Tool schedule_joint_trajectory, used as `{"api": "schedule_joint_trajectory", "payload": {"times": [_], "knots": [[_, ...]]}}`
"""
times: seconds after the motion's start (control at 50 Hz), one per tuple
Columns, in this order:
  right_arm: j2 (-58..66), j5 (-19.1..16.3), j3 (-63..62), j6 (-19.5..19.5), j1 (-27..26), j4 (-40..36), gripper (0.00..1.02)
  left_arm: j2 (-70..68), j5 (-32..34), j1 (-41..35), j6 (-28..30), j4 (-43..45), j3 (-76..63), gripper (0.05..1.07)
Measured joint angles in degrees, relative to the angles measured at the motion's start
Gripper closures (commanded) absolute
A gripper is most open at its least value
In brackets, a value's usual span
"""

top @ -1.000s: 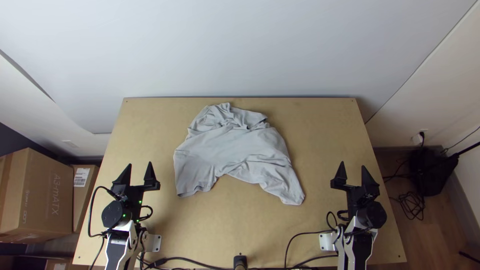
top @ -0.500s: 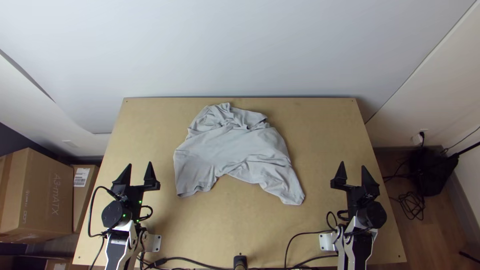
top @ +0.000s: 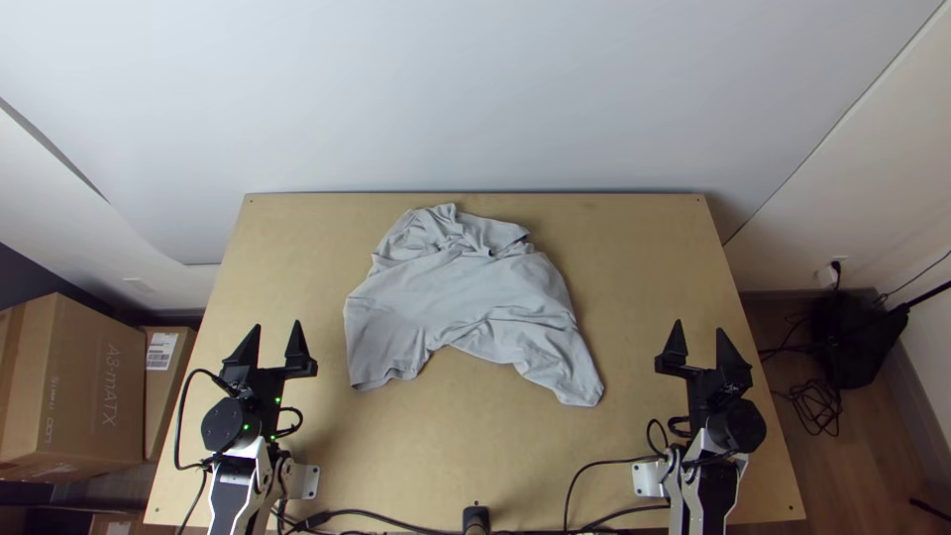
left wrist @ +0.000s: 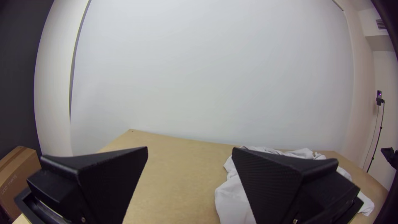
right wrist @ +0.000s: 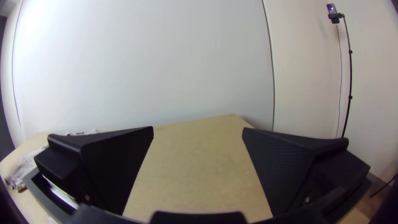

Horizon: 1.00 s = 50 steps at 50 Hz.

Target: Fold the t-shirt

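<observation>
The site presents as a robotics lab: two robot arms (top: 234, 495) at a wooden table (top: 446, 446), a device stand (right wrist: 350, 79) right of it, cardboard boxes (top: 94, 386) left.

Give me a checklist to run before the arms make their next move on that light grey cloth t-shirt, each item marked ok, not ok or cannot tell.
1. Left gripper, two wide black fingers, open and empty: ok.
2. Right gripper, same black build, open and empty: ok.
3. Light grey cloth t-shirt wholly on the light wooden table: ok.
4. Shirt spread flat: not ok, its far part is bunched and wrinkled.
5. Both grippers apart from the shirt: ok.
6. Front or back of the shirt facing up: cannot tell.
</observation>
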Motion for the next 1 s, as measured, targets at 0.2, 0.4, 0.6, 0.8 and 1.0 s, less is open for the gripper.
{"api": "schedule_joint_trajectory", "payload": {"times": [0.2, 0.4, 0.6, 0.8, 1.0], "knots": [[0.0, 0.0, 0.0, 0.0, 0.0, 0.0, 0.03, 0.0, 0.0, 0.0, 0.0, 0.0, 0.0, 0.09], [0.0, 0.0, 0.0, 0.0, 0.0, 0.0, 0.03, 0.0, 0.0, 0.0, 0.0, 0.0, 0.0, 0.09], [0.0, 1.4, 0.0, 0.0, 0.0, -0.3, 0.03, 0.0, 1.9, 0.0, 0.0, -0.5, 0.0, 0.09], [0.0, 6.8, 0.0, 0.0, -0.3, -1.5, 0.03, 0.0, 2.6, 4.5, 5.1, -0.6, 0.0, 0.09], [0.0, 7.1, 0.0, 0.0, 2.3, -1.5, 0.03, 0.0, 3.5, 4.3, 7.9, -0.8, 0.0, 0.09]]}}
